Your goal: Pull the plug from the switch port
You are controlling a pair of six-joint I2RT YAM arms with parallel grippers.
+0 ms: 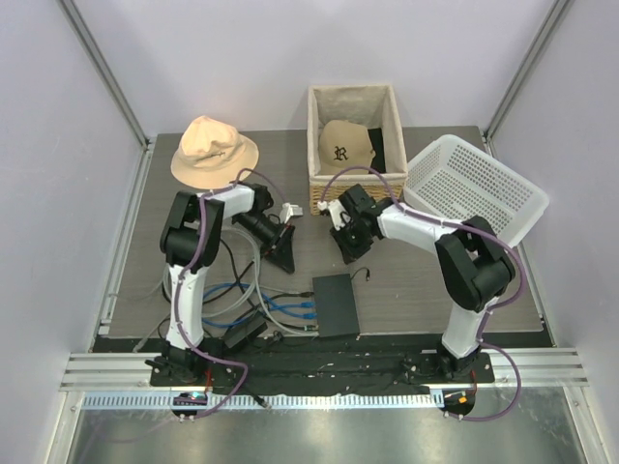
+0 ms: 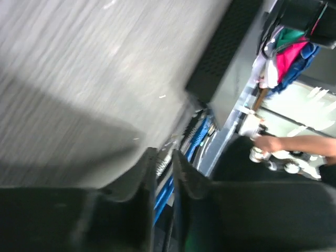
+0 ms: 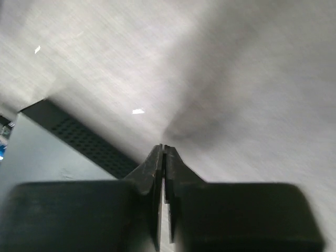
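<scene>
The switch (image 1: 335, 304) is a flat dark box lying near the front middle of the table. Blue cables (image 1: 285, 309) run in from the left, and their plugs (image 1: 311, 311) sit at its left edge. My left gripper (image 1: 283, 256) hovers behind and left of the switch. In the left wrist view its jaws (image 2: 164, 153) stand a narrow gap apart with nothing gripped. The blue cables (image 2: 199, 134) and the switch (image 2: 226, 50) show beyond them. My right gripper (image 1: 350, 249) hangs behind the switch. It is shut and empty (image 3: 164, 147), with the switch (image 3: 47, 157) at lower left.
A beige bucket hat (image 1: 215, 150) lies at the back left. A wicker basket (image 1: 387, 126) holding a cap stands at the back middle, and a white plastic basket (image 1: 479, 184) tilts at the back right. Grey cables (image 1: 242, 280) and a black adapter brick (image 1: 245, 332) lie left of the switch.
</scene>
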